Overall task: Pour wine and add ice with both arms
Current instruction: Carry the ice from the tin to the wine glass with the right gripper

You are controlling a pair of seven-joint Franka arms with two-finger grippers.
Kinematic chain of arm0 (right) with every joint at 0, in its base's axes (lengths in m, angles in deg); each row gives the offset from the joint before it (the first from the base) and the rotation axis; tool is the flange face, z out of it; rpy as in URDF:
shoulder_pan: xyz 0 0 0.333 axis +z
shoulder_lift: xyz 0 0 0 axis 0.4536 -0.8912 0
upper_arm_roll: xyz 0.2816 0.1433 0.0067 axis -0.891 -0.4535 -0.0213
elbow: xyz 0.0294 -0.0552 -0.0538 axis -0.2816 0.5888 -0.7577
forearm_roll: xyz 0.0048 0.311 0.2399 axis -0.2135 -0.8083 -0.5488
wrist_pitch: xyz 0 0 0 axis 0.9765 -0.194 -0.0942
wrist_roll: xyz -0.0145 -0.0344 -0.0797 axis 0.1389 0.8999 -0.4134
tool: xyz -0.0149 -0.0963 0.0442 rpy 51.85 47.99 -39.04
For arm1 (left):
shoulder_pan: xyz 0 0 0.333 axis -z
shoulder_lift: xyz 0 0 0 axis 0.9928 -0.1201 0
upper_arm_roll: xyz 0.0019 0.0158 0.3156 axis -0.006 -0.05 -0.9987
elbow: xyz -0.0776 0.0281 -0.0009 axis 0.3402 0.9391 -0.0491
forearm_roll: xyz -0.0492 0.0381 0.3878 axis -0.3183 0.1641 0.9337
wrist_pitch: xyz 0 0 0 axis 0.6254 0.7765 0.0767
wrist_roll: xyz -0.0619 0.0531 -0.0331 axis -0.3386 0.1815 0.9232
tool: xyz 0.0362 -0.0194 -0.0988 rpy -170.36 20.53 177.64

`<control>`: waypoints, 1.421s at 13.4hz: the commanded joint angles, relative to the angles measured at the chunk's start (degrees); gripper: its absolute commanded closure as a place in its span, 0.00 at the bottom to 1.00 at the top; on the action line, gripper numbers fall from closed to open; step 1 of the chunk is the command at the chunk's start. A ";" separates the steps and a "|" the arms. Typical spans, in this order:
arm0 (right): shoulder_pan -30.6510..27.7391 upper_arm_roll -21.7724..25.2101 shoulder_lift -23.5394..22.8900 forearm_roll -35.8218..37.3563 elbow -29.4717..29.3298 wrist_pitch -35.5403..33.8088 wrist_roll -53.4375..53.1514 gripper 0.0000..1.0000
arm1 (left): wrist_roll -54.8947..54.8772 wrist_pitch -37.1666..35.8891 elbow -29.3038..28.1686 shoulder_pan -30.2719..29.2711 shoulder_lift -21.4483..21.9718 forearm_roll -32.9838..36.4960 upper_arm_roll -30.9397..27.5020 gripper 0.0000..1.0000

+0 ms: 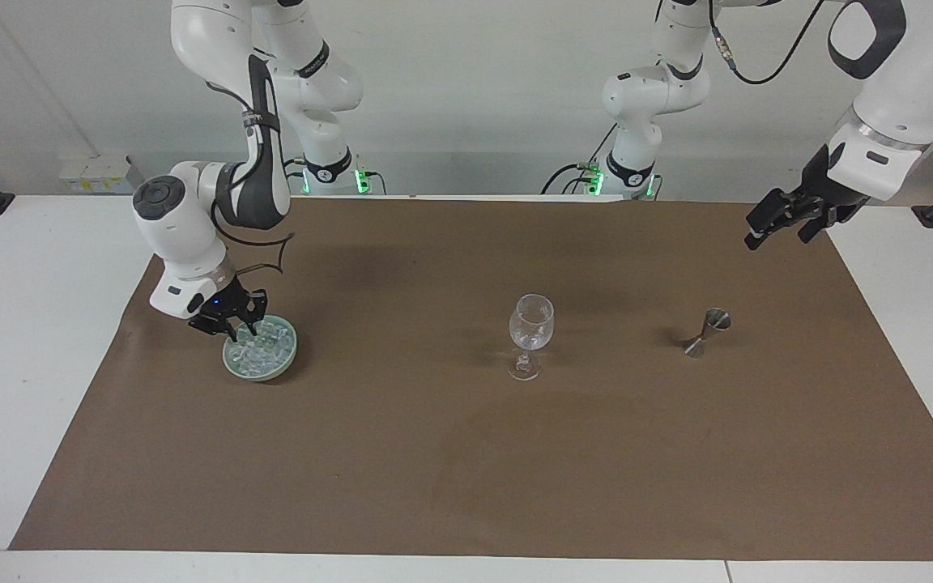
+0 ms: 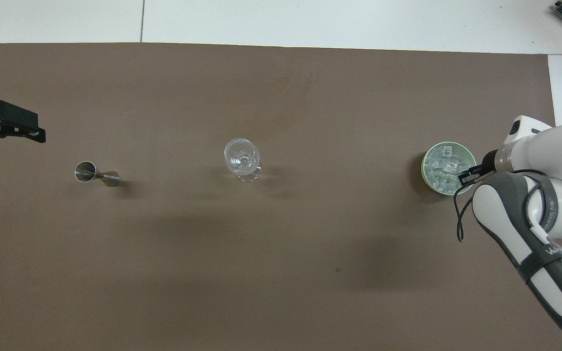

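The ice point(image 1: 266, 350) point(image 2: 446, 165) is heaped in a pale green bowl point(image 1: 282, 368) point(image 2: 425, 166) toward the right arm's end of the table. My right gripper point(image 1: 240, 330) point(image 2: 462, 178) is shut, its tips at the edge of the heap nearest the robots; whether a cube is pinched does not show. A clear wine glass point(image 1: 530, 324) point(image 2: 242, 157) stands upright mid-mat. Toward the left arm's end, my left gripper point(image 1: 782, 229) point(image 2: 10, 142) hangs open and holds nothing, above the mat's edge. The wine is out of view.
A small steel jigger point(image 1: 707, 332) point(image 2: 96, 173) stands on the brown mat point(image 1: 466, 453) between the glass and the left arm's end. White tabletop point(image 1: 21, 340) borders the mat on all sides.
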 commanded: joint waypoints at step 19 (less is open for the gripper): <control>18.71 -16.97 3.60 -20.24 -11.55 13.37 -52.19 1.00 | -6.08 1.48 -10.75 9.45 9.13 0.86 -5.64 0.00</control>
